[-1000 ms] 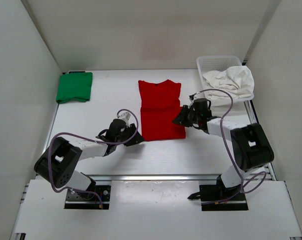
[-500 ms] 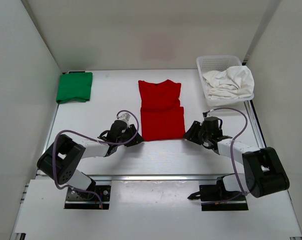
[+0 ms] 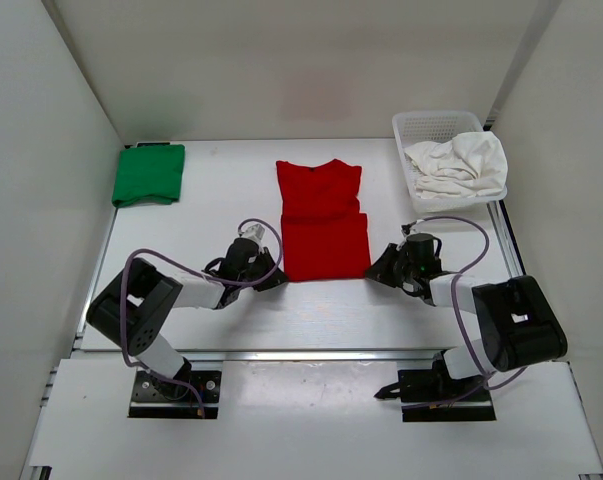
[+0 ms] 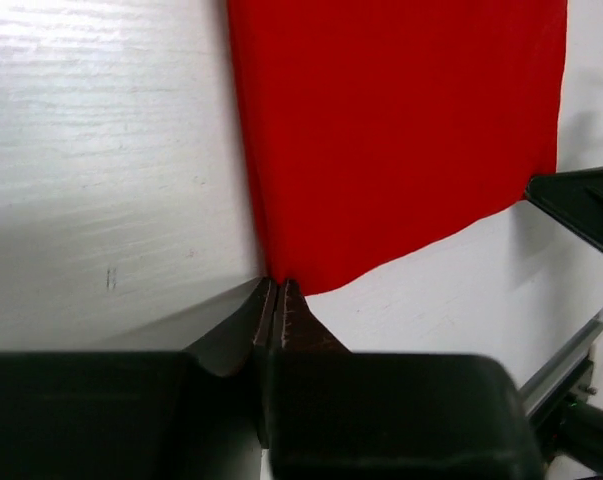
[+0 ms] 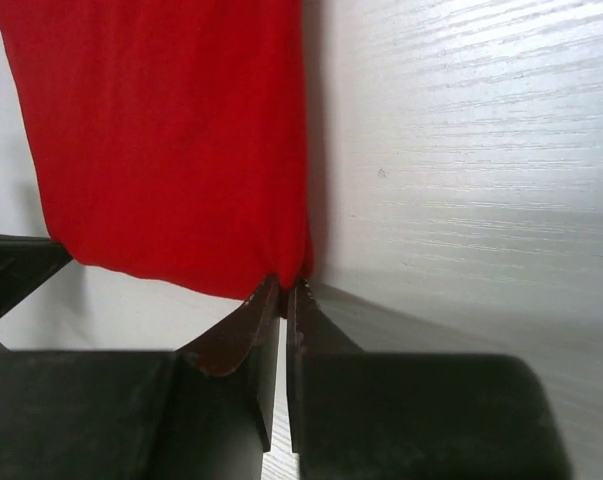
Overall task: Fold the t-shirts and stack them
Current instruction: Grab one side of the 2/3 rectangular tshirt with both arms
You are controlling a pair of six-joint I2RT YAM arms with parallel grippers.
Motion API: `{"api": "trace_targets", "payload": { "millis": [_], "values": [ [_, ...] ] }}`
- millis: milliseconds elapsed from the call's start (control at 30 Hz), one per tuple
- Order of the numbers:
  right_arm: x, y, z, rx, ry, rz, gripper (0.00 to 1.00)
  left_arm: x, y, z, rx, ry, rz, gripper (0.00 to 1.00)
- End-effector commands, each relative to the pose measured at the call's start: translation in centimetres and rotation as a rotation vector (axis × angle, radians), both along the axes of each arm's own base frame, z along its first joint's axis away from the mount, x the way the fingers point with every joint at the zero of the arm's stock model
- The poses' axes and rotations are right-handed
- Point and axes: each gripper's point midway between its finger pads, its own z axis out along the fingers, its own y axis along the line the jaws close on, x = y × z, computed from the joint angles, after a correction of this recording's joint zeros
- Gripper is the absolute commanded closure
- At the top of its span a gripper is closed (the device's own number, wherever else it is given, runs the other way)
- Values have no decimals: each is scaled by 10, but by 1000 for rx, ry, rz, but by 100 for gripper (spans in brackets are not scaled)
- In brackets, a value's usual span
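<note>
Now | left hand (image 3: 273, 278) pinched shut on red t-shirt (image 3: 323, 225) near-left corner | right hand (image 3: 375, 268) pinched shut on near-right corner | shirt flat on surface (image 3: 221, 205)

White table (image 3: 221, 190); plain white walls (image 3: 281, 60)

I see left arm (image 3: 146, 305), right arm (image 3: 506, 320): white links, bulky black joint housings | purple cable (image 3: 131, 272) looping off each wrist | black base plates (image 3: 176, 392) bolted at near edge | left gripper (image 4: 278, 285), right gripper (image 5: 284, 290): black blocky bodies, dark brown tapered fingers
</note>
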Motion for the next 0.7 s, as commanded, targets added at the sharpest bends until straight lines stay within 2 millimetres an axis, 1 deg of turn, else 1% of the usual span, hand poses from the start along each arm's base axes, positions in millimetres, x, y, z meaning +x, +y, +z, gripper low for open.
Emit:
{"api": "trace_targets", "payload": {
  "millis": [0,33,67,100,133,167,200,233,267,300,333,367,400,433,467,500,533,567,600,633,667],
  "values": [
    [4,-2,1,-18,-33,-12,100,1,4,-7,48,26,8,94],
    [2,1,7,-5,-43,-6,100,1,3,-3,49,12,-1,98],
    [0,1,7,-1,-33,-4,100,0,3,1,51,1,-6,100],
    [-6,2,7,1,-28,-1,100,-4,5,-1,62,8,-7,100],
    [-7,7,15,4,-49,7,100,-9,7,0,61,15,-12,100],
    [-13,6,12,0,-30,7,100,-17,16,-2,72,21,-9,100],
    [-21,8,15,-6,-28,13,100,-26,17,-3,76,29,-23,100],
    [-30,12,18,1,-33,29,100,-39,25,-5,84,43,-30,100],
    [-46,7,6,-15,10,19,100,-52,31,-3,84,37,-43,100],
    [-54,12,12,-11,-6,26,100,-68,37,-9,117,62,-65,100],
    [-68,17,15,-1,-18,44,100,-85,51,-12,150,68,-66,100],
    [-84,13,3,-34,27,35,100,-95,53,-6,151,21,-83,100],
    [-97,15,6,-50,25,55,100,-109,60,-1,164,11,-109,100],
    [-115,18,5,-71,40,81,100,-128,74,-13,211,69,-118,100],
    [-130,31,17,-52,18,133,100,-136,80,-6,199,52,-109,100],
    [-139,24,12,-101,48,117,100,-138,74,14,127,-3,-107,100],
    [-148,27,23,-103,36,123,100,-141,79,19,115,11,-78,100],
    [-151,36,41,-76,-1,150,100,-143,78,37,60,-15,-74,100],
    [-148,38,58,-74,-24,148,100,-140,75,56,13,-42,-67,100],
    [-143,39,67,-75,-44,165,100,-134,81,64,17,-50,-43,100],
    [-134,44,86,-61,-70,199,99,-124,81,83,1,-73,-38,100]
  ]
}}
